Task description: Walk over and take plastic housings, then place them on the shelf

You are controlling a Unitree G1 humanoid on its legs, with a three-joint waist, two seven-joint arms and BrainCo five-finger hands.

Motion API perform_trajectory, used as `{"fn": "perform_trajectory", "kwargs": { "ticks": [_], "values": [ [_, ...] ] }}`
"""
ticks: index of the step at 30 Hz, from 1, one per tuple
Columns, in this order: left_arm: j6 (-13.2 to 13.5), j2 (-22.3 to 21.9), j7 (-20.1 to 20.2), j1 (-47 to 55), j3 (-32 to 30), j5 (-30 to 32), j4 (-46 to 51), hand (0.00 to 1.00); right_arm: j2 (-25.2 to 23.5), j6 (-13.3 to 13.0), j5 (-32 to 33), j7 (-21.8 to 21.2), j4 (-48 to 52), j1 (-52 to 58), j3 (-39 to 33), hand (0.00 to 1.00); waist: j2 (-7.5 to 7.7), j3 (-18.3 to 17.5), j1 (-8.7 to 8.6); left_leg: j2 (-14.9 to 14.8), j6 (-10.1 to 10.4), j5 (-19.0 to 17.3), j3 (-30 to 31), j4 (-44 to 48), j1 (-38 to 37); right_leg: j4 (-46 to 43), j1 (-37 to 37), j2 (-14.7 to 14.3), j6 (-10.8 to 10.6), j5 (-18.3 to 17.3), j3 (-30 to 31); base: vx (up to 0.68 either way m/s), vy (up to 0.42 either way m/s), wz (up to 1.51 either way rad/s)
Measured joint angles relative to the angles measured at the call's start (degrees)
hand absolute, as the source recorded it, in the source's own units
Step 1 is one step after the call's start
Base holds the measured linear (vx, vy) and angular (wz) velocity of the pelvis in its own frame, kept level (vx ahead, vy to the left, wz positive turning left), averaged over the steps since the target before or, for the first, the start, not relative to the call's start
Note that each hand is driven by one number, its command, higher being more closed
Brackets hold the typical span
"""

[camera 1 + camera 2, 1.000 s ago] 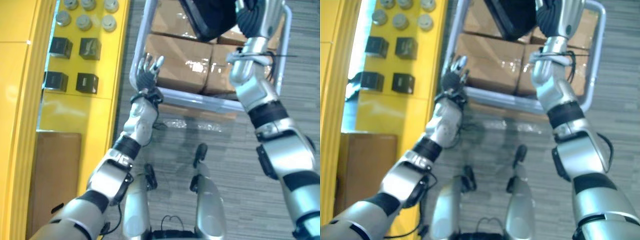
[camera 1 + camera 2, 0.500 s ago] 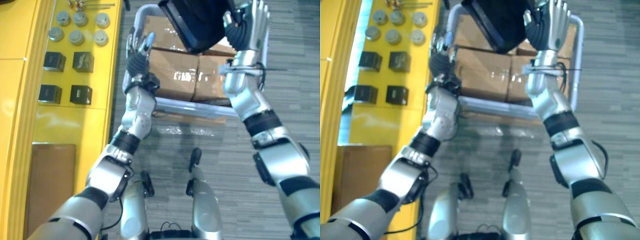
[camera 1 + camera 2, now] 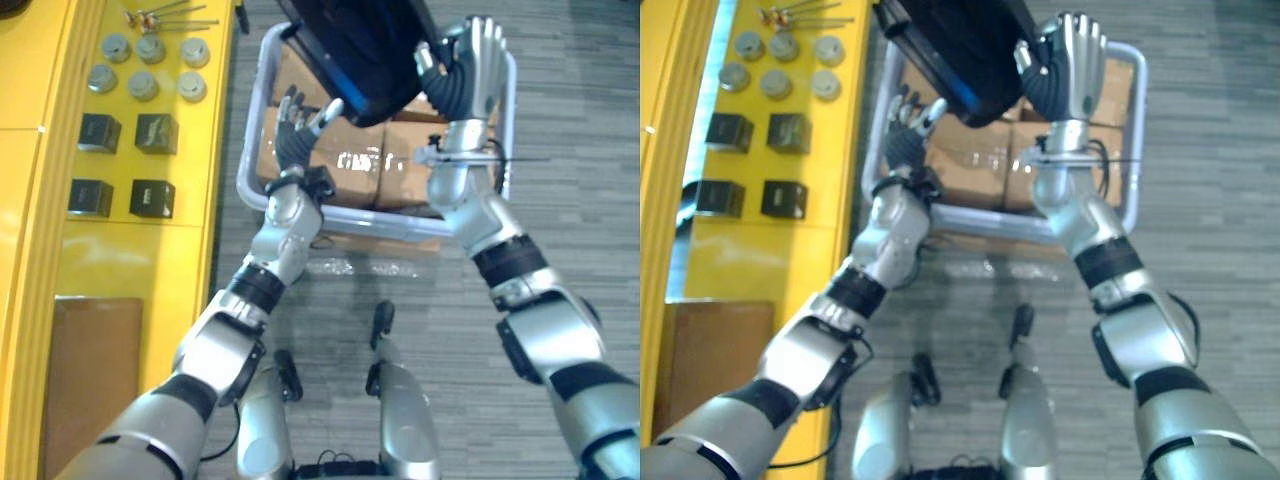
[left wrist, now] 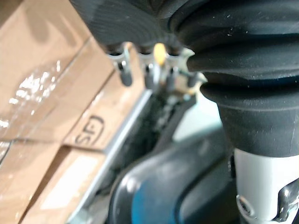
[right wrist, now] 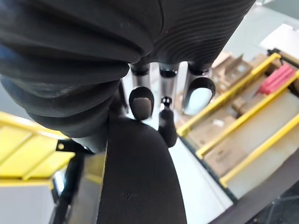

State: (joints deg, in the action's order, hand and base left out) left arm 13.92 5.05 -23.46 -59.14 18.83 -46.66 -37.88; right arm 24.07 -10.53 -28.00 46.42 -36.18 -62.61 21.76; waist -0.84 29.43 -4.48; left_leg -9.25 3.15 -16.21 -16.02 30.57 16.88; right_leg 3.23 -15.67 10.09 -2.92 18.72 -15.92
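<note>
A big black plastic housing (image 3: 365, 45) with a blue patch on its lower edge is held up over the cart between my two hands. My right hand (image 3: 470, 65) grips its right edge between thumb and bent fingers. Straight fingers of my left hand (image 3: 300, 125) reach up to the housing's lower left edge. In the left wrist view the housing (image 4: 177, 186) shows below the fingers, to the right of the boxes. In the right wrist view its dark wall (image 5: 135, 186) lies against the fingers (image 5: 141, 100).
Below the housing a silver-railed cart (image 3: 250, 150) carries taped cardboard boxes (image 3: 370, 160). At the left, a yellow shelf (image 3: 110, 250) holds small black boxes (image 3: 100, 130), grey round parts (image 3: 145, 65) and a brown board (image 3: 85, 380). Grey carpet lies to the right.
The view has shifted. The housing has tilted and swung left. My left hand rose from the cart rail to its lower edge; my right hand stays closed on its edge.
</note>
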Motion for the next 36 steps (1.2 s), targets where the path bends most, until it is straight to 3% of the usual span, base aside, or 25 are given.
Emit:
{"fn": "perform_trajectory", "kwargs": {
  "ticks": [11, 16, 17, 23, 25, 30, 36],
  "values": [
    [3.1, -1.4, 1.3, 0.8, -0.1, -1.8, 0.0, 0.00, -2.2, -5.4, -1.1, -1.2, 5.3, 5.9, 1.4, 1.00, 0.07, 0.0, -0.79, -0.2, 0.2, -0.2, -0.2, -0.2, -1.1, 0.7, 1.2, -0.2, 0.0, 0.0, 0.1, -0.07, 0.090, -0.01],
    [5.3, -2.1, 3.1, 1.3, -0.1, -6.7, 0.0, 0.00, -2.5, -5.9, -1.1, -1.7, 8.2, 8.6, 1.3, 1.00, 0.07, 0.0, -1.05, -0.2, 0.2, -0.2, -0.2, -0.3, -1.1, 0.7, 1.1, -0.3, -0.1, 0.0, 0.1, -0.05, 0.092, 0.00],
    [5.7, -2.1, 4.0, 1.6, -0.1, -7.4, 0.0, 1.00, -2.7, -5.9, -1.1, -1.7, 8.8, 9.1, 1.3, 1.00, 0.07, 0.0, -1.08, -0.2, 0.2, -0.2, -0.3, -0.3, -1.2, 0.7, 1.1, -0.3, -0.1, 0.0, 0.2, -0.06, 0.109, -0.02],
    [8.2, -2.1, 5.2, 2.0, -0.1, -9.3, 0.0, 1.00, -3.5, -5.9, -0.8, -2.8, 11.1, 11.6, 0.8, 1.00, 0.10, -0.1, -1.07, -0.2, 0.2, -0.2, -0.6, -0.8, -1.6, 0.7, 1.2, -0.3, -0.1, 0.0, 0.5, -0.06, 0.090, -0.03],
    [9.6, -2.2, 5.3, 2.6, -0.2, -9.2, 0.0, 1.00, -4.2, -5.9, -0.5, -2.8, 11.6, 12.9, 0.7, 1.00, 0.86, -0.5, -1.14, -0.2, 0.2, -0.2, -1.1, -1.1, -1.9, 0.7, 1.1, -0.4, -0.1, 0.0, 0.7, -0.06, 0.090, -0.07],
    [9.8, -2.0, 6.2, 4.0, -0.3, -9.2, 0.0, 1.00, -4.7, -6.0, -0.5, -2.8, 14.0, 15.9, 1.0, 1.00, 3.04, -1.7, -1.80, -0.2, 0.3, -0.2, -1.7, -1.1, -2.1, 1.1, 1.1, -0.4, -0.2, 0.1, 1.3, -0.05, 0.085, -0.04],
    [11.5, -2.0, 8.8, 4.7, -0.8, -9.2, 0.0, 1.00, -4.6, -6.7, -1.0, -2.7, 15.9, 17.2, 1.2, 1.00, 3.08, -1.7, -1.83, -0.2, 0.4, -0.2, -2.0, -1.5, -2.7, 1.1, 1.2, -0.4, -0.2, 0.1, 1.8, -0.06, 0.084, -0.04]
  ]
}}
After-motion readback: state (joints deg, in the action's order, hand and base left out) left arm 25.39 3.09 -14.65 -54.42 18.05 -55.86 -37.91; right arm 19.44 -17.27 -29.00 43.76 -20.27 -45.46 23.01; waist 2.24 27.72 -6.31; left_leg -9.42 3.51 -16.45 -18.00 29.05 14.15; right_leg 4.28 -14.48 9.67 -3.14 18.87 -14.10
